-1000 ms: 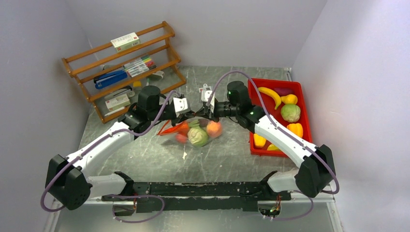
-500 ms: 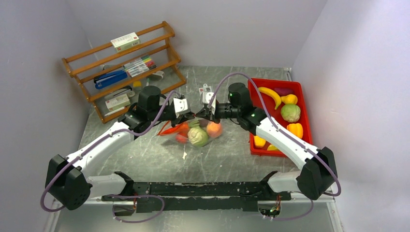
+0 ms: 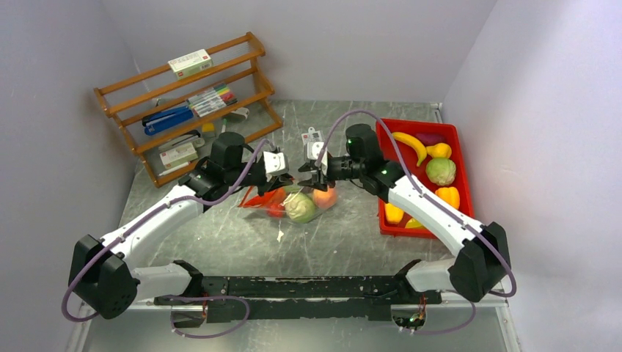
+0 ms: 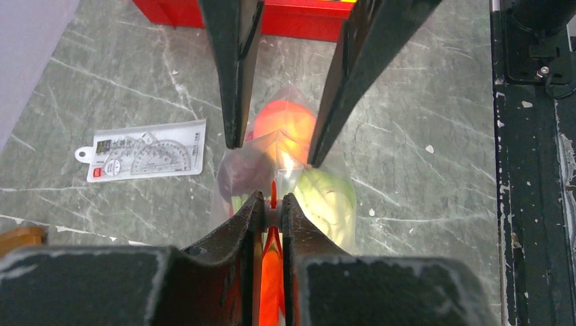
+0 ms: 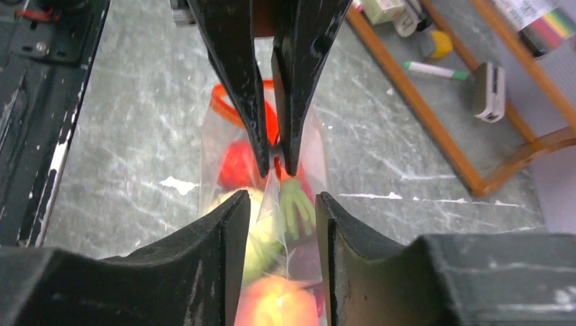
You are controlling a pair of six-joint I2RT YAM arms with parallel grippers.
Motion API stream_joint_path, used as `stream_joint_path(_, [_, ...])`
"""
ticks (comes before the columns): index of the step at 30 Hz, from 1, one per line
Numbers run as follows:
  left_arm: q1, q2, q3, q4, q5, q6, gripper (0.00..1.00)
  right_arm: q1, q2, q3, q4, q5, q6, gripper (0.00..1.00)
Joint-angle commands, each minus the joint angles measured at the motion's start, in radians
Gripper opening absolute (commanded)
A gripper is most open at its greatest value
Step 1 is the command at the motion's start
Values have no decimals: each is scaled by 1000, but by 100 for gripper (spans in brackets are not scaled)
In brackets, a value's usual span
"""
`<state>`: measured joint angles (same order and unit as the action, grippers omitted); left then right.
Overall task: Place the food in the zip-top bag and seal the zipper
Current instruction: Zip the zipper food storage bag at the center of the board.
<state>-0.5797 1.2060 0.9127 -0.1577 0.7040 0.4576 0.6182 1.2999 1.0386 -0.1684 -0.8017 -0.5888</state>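
Note:
The clear zip-top bag [image 3: 292,192] lies mid-table with food inside: a green ball [image 3: 301,208], a peach ball [image 3: 324,196] and a red chili [image 3: 258,196]. A dark purple ball [image 5: 309,261] also shows through the film. My left gripper [image 4: 273,204] is shut on the red-orange zipper [image 4: 273,190] at the bag's rim. My right gripper [image 5: 278,204] faces it from the other side. It is open, with its fingers either side of the clear film above the peach ball [image 5: 278,305]. In the top view the two grippers [image 3: 284,174] [image 3: 309,173] nearly meet over the bag.
A red tray [image 3: 389,220] at the right holds a banana [image 3: 411,145], a green ball [image 3: 441,171] and yellow pieces. A wooden rack [image 3: 187,110] with pens and boxes stands at the back left. A flat white printed packet [image 4: 142,149] lies behind the bag.
My right gripper has opened while staying in place. The bag has shifted slightly. The left gripper keeps its hold.

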Motion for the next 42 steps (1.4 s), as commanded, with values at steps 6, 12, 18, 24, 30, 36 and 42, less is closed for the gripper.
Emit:
stream_joint_path(6, [2, -14, 19, 37, 46, 35, 7, 24, 71, 54, -117, -22, -81, 45])
stream_joint_path(12, [3, -14, 22, 62, 77, 16, 9, 53, 120, 84, -71, 18, -41, 39])
stream_joint_path(18, [3, -26, 56, -24, 54, 20, 22, 55, 104, 66, -34, 49, -45, 0])
stream_joint_path(24, [12, -85, 98, -117, 21, 21, 51, 56, 54, 10, 21, 40, -38, 0])
stream_joint_path(30, [16, -49, 92, -100, 26, 12, 39, 55, 55, 14, 35, 32, -26, 0])
stream_joint_path(36, [16, -13, 83, -82, 57, -9, 35, 55, 47, 11, 47, 37, -18, 0])
stream_joint_path(42, [17, 4, 80, -84, 44, 13, 15, 56, 41, -2, 73, 55, 0, 0])
